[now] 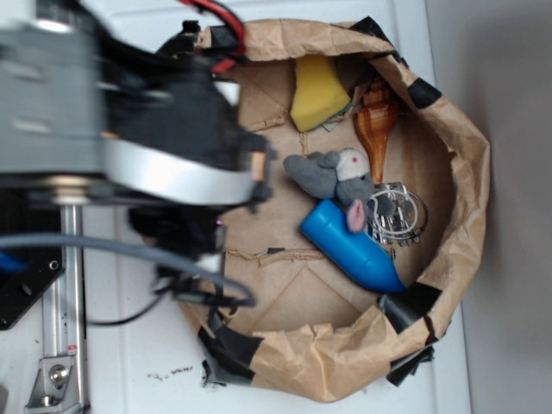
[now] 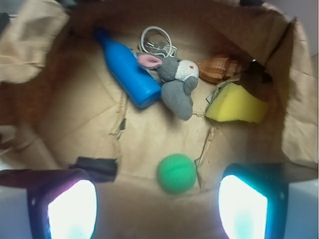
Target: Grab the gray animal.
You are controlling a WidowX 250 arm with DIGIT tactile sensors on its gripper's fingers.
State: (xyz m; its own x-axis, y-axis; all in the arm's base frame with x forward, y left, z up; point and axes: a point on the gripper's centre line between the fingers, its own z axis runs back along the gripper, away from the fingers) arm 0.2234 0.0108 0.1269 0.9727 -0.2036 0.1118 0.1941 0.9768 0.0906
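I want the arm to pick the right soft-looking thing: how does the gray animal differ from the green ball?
The gray animal is gray with a whitish face, red eye and pink-lined ear; the green ball is plain green and ribbed. The animal is elongated and floppy; the ball is round. The animal lies against the blue bottle; the ball sits alone, nearer the open hand. Both rest inside the brown paper bag.

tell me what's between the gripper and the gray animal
In the wrist view, a green ball lies between the open gripper and the gray animal; past it, only bare brown paper.
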